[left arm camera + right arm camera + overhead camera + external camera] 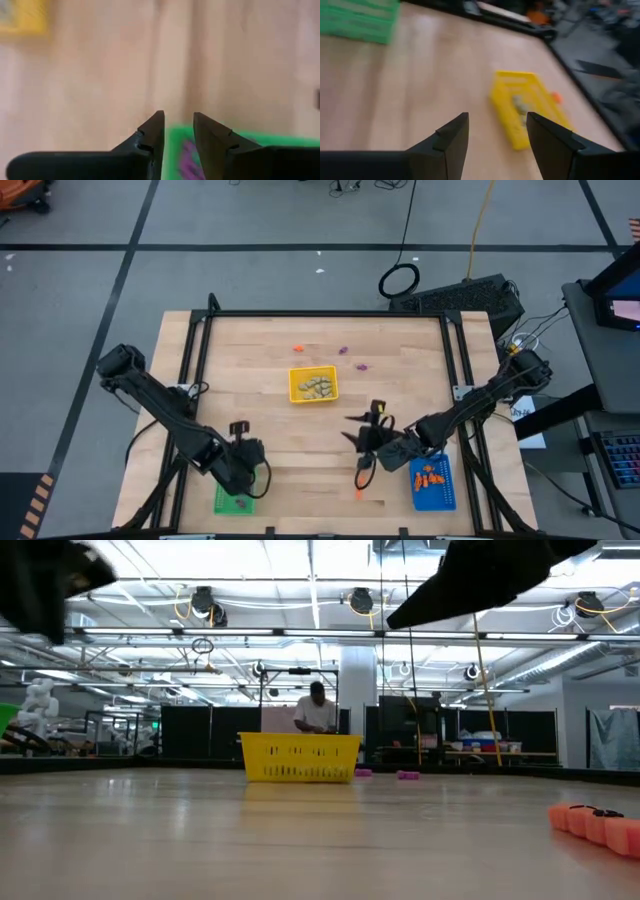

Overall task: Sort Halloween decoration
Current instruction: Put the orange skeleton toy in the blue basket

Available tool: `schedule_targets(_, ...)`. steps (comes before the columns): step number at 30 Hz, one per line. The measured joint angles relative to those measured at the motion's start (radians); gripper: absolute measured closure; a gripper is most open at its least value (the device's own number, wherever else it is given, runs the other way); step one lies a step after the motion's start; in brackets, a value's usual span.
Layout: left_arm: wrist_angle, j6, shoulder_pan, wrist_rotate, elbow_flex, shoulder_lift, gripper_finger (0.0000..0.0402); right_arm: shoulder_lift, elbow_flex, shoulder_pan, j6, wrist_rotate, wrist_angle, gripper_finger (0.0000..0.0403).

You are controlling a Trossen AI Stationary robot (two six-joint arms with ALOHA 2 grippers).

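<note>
The Halloween decoration is small trinkets. Beige ones lie in the yellow tray [313,385], purple ones in the green tray [233,501], and orange ones in the blue tray [433,484]. Loose on the table are an orange trinket [298,347], two purple ones [343,350] behind the yellow tray, and an orange one [359,494] near the front edge. My left gripper [177,117] hangs open over the green tray's far edge [250,137], holding nothing; a purple trinket [189,160] shows below it. My right gripper [497,120] is open and holds nothing. It is raised left of the blue tray and points toward the yellow tray [527,107].
A black frame [320,313] runs along the table's far and side edges. In the low view the yellow tray [300,758] stands mid-table, with the purple trinkets [408,776] beside it and the orange one [598,822] close by at the right. Bare wood lies between the trays.
</note>
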Motion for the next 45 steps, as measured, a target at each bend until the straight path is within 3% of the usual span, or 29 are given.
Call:
schedule_targets(5, 0.009, 0.122, 0.000, -0.296, 0.000, -0.026, 0.0312, -0.060, 0.000, -0.009, 0.019, 0.114, -0.122, 0.0218)
schedule_targets(8, 0.012, 0.196, 0.002, -0.439, 0.000, -0.024, 0.0313, -0.107, 0.000, -0.027, 0.055, 0.069, -0.209, 0.0218)
schedule_targets(12, 0.058, 0.288, 0.023, -0.526, 0.000, -0.024, 0.0313, -0.184, 0.000, -0.059, 0.148, -0.048, -0.331, 0.0218)
schedule_targets(15, 0.120, 0.359, 0.045, -0.591, -0.004, -0.024, 0.0314, -0.226, 0.000, -0.085, 0.206, -0.056, -0.432, 0.0218)
schedule_targets(22, 0.478, 0.638, 0.133, -0.569, -0.117, -0.024, 0.0314, -0.242, 0.000, -0.145, 0.230, -0.147, -0.533, 0.0218)
schedule_targets(29, 0.838, 0.794, 0.187, -0.432, -0.226, -0.024, 0.0314, -0.185, 0.000, -0.105, 0.303, -0.444, -0.512, 0.0218)
schedule_targets(35, 0.982, 0.854, 0.231, -0.363, -0.289, -0.024, 0.0314, -0.098, 0.000, -0.005, 0.364, -0.653, -0.442, 0.0218)
schedule_targets(41, 1.008, 0.853, 0.259, -0.292, -0.295, -0.024, 0.0314, 0.030, 0.017, 0.067, 0.339, -0.678, -0.310, 0.0218)
schedule_targets(45, 1.040, 0.853, 0.261, -0.255, -0.294, -0.024, 0.0314, 0.114, 0.092, 0.064, 0.282, -0.715, -0.316, 0.0218)
